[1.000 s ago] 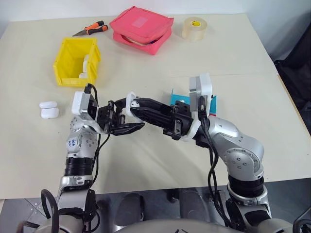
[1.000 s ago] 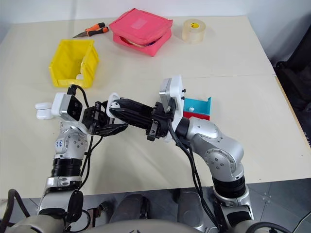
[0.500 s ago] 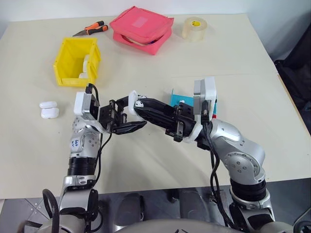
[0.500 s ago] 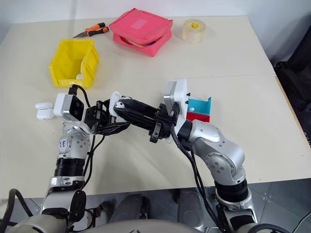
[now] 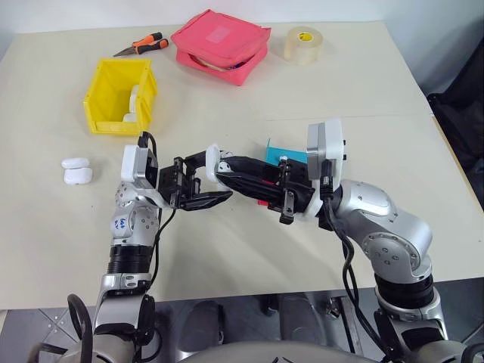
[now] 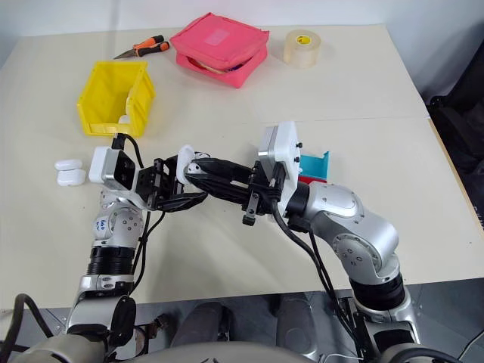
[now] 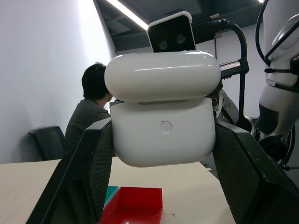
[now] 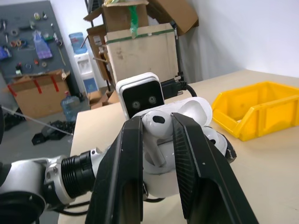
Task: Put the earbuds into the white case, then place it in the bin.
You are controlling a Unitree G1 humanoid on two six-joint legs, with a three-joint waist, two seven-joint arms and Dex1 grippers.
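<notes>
My left gripper (image 5: 206,181) is shut on a white case (image 7: 163,135), held up above the table with its lid (image 7: 162,74) partly raised. My right gripper (image 5: 224,165) reaches in from the right and is shut on one of the earbuds (image 8: 158,120), a tiny white piece pinched between its black fingers right at the case's opening. The case's open lid (image 8: 194,108) shows just behind that earbud. The yellow bin (image 5: 113,94) stands at the far left of the table with white cases (image 5: 134,102) inside it.
One more white case lies left of my left arm. Red and blue trays (image 5: 283,155) sit partly hidden behind my right forearm. A pink pouch (image 5: 221,45), a tape roll (image 5: 304,44) and pliers (image 5: 142,45) line the far edge. A person (image 7: 91,107) sits beyond the table.
My right forearm has swung out a little to the right and its wrist has rolled slightly. Both grips are unchanged and the left hand has stayed put.
</notes>
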